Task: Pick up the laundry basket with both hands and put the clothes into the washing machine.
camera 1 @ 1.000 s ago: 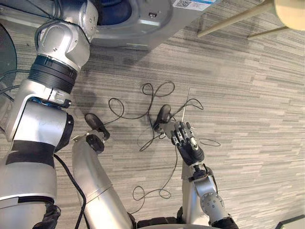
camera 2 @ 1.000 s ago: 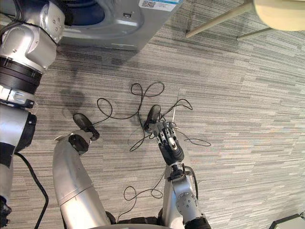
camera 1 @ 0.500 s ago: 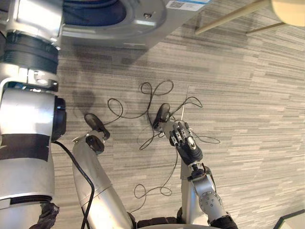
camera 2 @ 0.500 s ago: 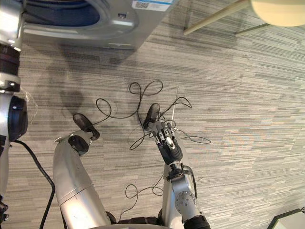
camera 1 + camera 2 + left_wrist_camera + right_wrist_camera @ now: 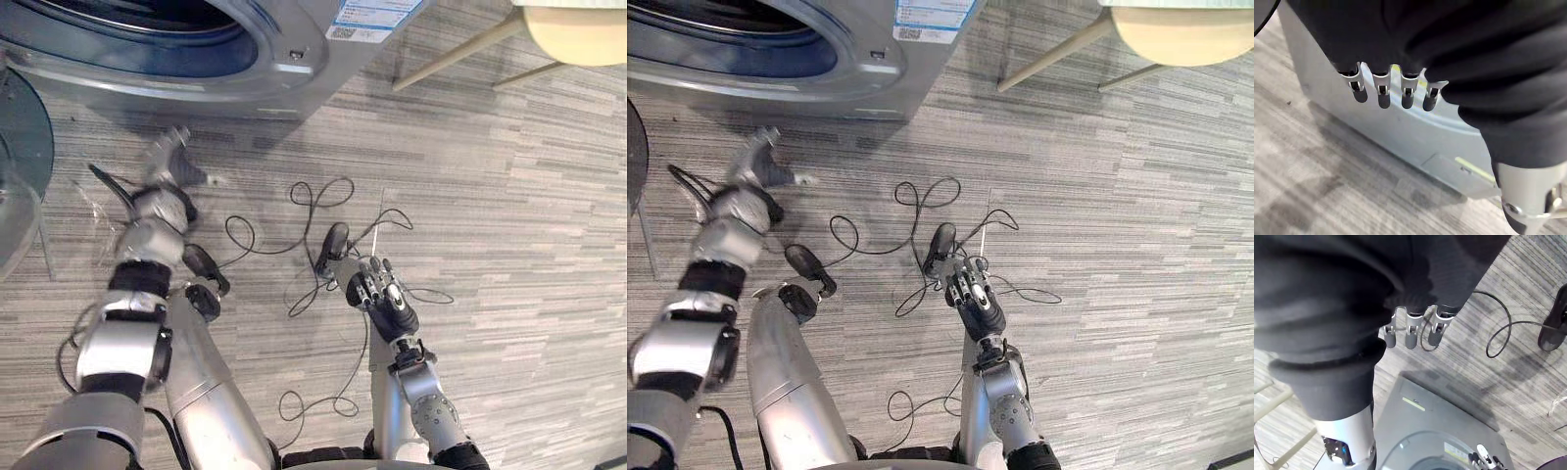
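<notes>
From your left eye view, the washing machine (image 5: 245, 69) stands at the far side of the striped floor (image 5: 509, 196). Its front runs crosswise and its open drum mouth faces you. The label (image 5: 367, 15) on its front is too small to read. Your left hand (image 5: 168, 162) shows blurred near that front. Your right hand (image 5: 384, 296) hangs well apart from it, fingers slightly bent and spread apart, empty. In the left wrist view, the fingers (image 5: 1382, 95) are relaxed and hold nothing, with the machine's panel past them. In the right wrist view, the fingers (image 5: 1410, 335) hang loose over the floor.

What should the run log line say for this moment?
left hand: open, empty, near washing machine front | right hand: open, empty, above floor | door: open
</notes>
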You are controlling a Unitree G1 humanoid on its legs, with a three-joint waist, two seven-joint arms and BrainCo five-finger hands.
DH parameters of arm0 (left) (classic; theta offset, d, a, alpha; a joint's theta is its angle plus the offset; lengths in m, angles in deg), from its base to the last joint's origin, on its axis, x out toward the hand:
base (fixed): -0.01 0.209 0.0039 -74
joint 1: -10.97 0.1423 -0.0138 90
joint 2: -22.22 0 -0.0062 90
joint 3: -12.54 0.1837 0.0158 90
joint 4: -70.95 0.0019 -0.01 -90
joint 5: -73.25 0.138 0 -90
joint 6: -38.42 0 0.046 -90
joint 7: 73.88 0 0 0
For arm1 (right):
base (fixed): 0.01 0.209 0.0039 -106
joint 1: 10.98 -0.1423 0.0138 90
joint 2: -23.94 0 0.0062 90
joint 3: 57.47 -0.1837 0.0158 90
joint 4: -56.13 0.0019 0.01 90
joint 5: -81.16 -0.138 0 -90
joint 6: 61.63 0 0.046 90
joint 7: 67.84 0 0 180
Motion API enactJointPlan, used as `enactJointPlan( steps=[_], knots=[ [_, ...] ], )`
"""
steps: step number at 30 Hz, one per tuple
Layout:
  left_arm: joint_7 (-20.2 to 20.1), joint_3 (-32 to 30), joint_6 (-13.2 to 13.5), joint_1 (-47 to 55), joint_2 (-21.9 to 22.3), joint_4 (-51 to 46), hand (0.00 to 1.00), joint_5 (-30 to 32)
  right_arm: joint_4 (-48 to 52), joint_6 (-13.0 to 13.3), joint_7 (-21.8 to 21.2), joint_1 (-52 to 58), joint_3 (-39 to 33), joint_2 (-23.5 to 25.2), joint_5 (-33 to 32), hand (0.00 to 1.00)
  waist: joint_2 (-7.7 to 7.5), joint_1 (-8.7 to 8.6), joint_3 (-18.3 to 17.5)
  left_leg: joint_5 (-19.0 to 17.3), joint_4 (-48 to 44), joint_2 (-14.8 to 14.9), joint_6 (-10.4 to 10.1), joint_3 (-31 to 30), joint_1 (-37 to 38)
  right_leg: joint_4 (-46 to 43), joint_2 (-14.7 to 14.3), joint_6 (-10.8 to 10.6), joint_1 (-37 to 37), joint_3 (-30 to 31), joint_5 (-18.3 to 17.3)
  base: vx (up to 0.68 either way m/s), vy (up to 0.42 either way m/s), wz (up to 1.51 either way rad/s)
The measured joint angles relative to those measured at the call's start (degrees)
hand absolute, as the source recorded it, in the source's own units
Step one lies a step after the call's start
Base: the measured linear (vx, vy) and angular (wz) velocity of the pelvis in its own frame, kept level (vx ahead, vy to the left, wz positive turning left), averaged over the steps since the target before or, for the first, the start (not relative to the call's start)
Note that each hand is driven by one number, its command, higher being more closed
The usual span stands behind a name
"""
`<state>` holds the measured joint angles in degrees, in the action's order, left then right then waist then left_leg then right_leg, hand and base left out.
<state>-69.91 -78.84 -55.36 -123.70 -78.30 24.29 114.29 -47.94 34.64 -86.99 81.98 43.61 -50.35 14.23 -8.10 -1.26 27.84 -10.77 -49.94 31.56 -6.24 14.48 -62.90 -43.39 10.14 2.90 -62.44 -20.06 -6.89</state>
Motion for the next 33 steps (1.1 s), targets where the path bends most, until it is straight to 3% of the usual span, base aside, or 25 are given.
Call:
enactJointPlan(
  steps=[4, 10, 13, 14, 15, 18, 19, 20, 21, 22, 23, 24, 25, 28, 29, 31, 32, 33],
  knots=[
    [2.45, -3.39, -0.45, 7.83, 6.94, -1.2, 0.0, -1.09, -0.99, 0.63, 0.94, 0.07, -2.61, -0.13, 0.01, 0.0, 1.25, 0.71, 0.1, 0.67, 2.36, -0.8, -0.28, 0.37, 3.71, 1.18, 0.13, -0.03, 3.28, -0.25, 0.01, 0.01, -0.002, 0.11],
    [6.12, -6.04, 0.13, 15.34, 13.66, -1.3, 0.0, -5.16, -2.61, 2.35, 3.72, -0.25, -4.23, 0.0, 2.63, 0.0, 3.02, 1.5, -0.24, 1.05, 5.53, -2.1, -0.67, 1.23, 12.09, 3.77, 0.12, -0.72, 11.06, -0.12, 0.14, 0.01, -0.004, 0.08],
    [7.43, -4.73, 1.35, 24.34, 19.6, -7.25, 0.0, -13.93, -2.59, 3.22, 6.22, -0.26, -6.96, 0.71, 6.69, 0.0, 4.33, 2.05, -0.47, 0.92, 7.52, -3.69, -0.61, 2.24, 20.23, 4.83, 0.98, -1.77, 18.51, 0.13, -0.5, 0.01, 0.013, 0.2],
    [7.27, -2.6, 2.38, 30.16, 21.42, -11.51, 0.0, -20.01, -2.59, 3.95, 7.69, -0.26, -8.39, 0.94, 8.87, 0.0, 5.06, 2.25, -0.85, 0.48, 8.14, -4.45, -0.61, 3.04, 24.54, 5.27, 1.38, -2.49, 22.09, 0.72, -0.94, 0.07, 0.051, 0.12],
    [7.09, 0.2, 3.52, 36.22, 23.46, -16.45, 0.0, -25.98, -2.6, 4.45, 9.26, -0.37, -9.65, 0.93, 11.06, 0.0, 6.28, 2.38, -1.5, -0.39, 8.38, -4.7, -0.68, 4.07, 28.85, 5.82, 1.7, -3.08, 25.84, 1.01, -1.29, 0.07, 0.06, 0.02],
    [5.6, 5.43, 6.08, 48.02, 25.43, -24.79, 0.0, -35.89, -2.56, 5.13, 12.08, -0.47, -11.6, 1.0, 13.81, 0.0, 9.03, 2.4, -3.51, -3.55, 9.48, -4.44, -1.27, 8.33, 39.02, 7.74, 1.02, -4.77, 32.66, 2.83, -2.66, 0.06, 0.062, -0.46],
    [4.42, 8.06, 8.15, 51.39, 25.59, -26.27, 0.0, -40.6, -3.7, 6.25, 14.13, -1.68, -12.38, 0.88, 15.87, 0.0, 10.69, 2.22, -5.18, -4.01, 12.02, -4.56, -1.57, 10.9, 43.19, 10.86, 2.49, -4.44, 35.94, -0.16, -3.01, 0.08, 0.071, -0.81],
    [3.44, 9.25, 9.44, 52.94, 25.93, -26.63, 0.0, -43.43, -4.45, 7.02, 15.78, -3.07, -12.55, 0.77, 17.23, 0.0, 11.94, 2.23, -6.57, -3.84, 14.53, -4.63, -1.83, 12.81, 45.87, 10.47, 5.34, -2.64, 37.78, -3.71, -2.58, 0.08, 0.062, -0.88],
    [2.88, 10.22, 10.33, 53.98, 25.77, -26.63, 0.0, -45.78, -4.62, 7.4, 17.28, -3.91, -12.59, 0.83, 18.74, 0.0, 12.39, 1.91, -8.02, -3.7, 15.93, -4.86, -1.88, 14.92, 47.97, 7.84, 7.97, -1.56, 38.49, -6.01, -2.97, 0.08, -0.043, -0.68],
    [2.2, 10.34, 10.63, 54.16, 25.16, -24.69, 0.0, -49.7, -4.26, 8.03, 19.97, -4.49, -12.94, 0.79, 22.81, 0.0, 11.64, 1.3, -10.89, -3.27, 17.81, -6.53, -2.75, 16.34, 50.94, 5.95, 11.82, -2.97, 41.55, -6.66, -3.56, 0.07, -0.102, -0.41],
    [2.2, 10.33, 10.62, 54.18, 24.8, -24.54, 0.0, -50.25, -3.66, 8.21, 20.49, -4.83, -12.93, 0.81, 23.39, 0.0, 11.31, 0.96, -11.37, -3.41, 17.78, -6.85, -3.66, 15.91, 51.4, 7.37, 11.4, -5.89, 42.68, -6.75, -4.91, 0.1, -0.143, -0.22],
    [2.25, 10.31, 10.62, 53.93, 24.76, -24.2, 0.0, -50.66, -2.89, 8.44, 21.11, -5.63, -12.99, 0.4, 24.56, 0.0, 11.89, 0.53, -11.65, -3.27, 17.94, -6.87, -4.14, 15.06, 51.7, 7.72, 10.59, -6.65, 43.44, -6.86, -5.06, 0.08, -0.121, -0.26],
    [2.3, 10.37, 10.6, 53.59, 25.25, -23.6, 0.0, -50.97, -1.29, 8.51, 22.52, -6.66, -13.06, -0.09, 26.52, 0.0, 12.44, 0.48, -12.38, -1.85, 19.5, -6.67, -4.09, 14.67, 52.54, 8.72, 9.01, -6.51, 43.44, -6.62, -5.05, 0.11, -0.162, -0.49],
    [2.5, 10.23, 10.3, 53.25, 25.93, -21.3, 0.0, -51.56, 2.97, 9.13, 25.55, -8.45, -12.79, 0.41, 32.35, 0.0, 11.15, -0.64, -16.18, 3.94, 29.08, -6.16, -5.49, 18.95, 59.76, 11.17, 6.09, -6.14, 45.14, -7.19, -7.01, 0.18, -0.228, -0.55],
    [2.55, 9.74, 10.31, 53.36, 25.91, -20.2, 0.0, -51.62, 3.19, 9.11, 26.09, -9.41, -12.63, 0.7, 34.42, 0.0, 11.03, -0.97, -18.19, 5.43, 28.47, -3.92, -5.08, 17.61, 60.15, 11.13, 3.63, -5.03, 45.62, -7.53, -8.0, 0.21, -0.331, -0.62],
    [2.55, 8.35, 10.23, 53.13, 25.89, -20.06, 0.0, -51.84, 3.64, 9.06, 27.47, -11.42, -11.97, 1.27, 37.39, 0.0, 10.97, -0.22, -18.83, 8.78, 22.16, 0.78, 0.48, 15.16, 59.47, 12.81, -1.82, -3.33, 47.61, -6.59, -8.86, 0.23, -0.395, -0.8],
    [2.56, 7.55, 10.18, 53.39, 25.88, -20.08, 0.0, -51.94, 3.75, 9.01, 28.06, -12.32, -11.12, 1.29, 38.58, 0.0, 10.6, 0.7, -19.08, 13.05, 17.43, 3.09, 7.05, 14.19, 58.33, 14.96, -4.34, -2.43, 49.23, -5.22, -8.55, 0.27, -0.389, -1.31],
    [2.44, 6.38, 10.19, 54.44, 25.82, -20.41, 0.0, -51.88, 4.47, 8.78, 28.52, -13.56, -8.92, 0.94, 41.0, 0.0, 10.66, 2.51, -19.09, 15.65, 7.1, 4.51, 13.77, 8.19, 53.67, 20.19, -7.82, -0.28, 52.46, -1.44, -7.31, 0.38, -0.447, -1.64]
  ],
)
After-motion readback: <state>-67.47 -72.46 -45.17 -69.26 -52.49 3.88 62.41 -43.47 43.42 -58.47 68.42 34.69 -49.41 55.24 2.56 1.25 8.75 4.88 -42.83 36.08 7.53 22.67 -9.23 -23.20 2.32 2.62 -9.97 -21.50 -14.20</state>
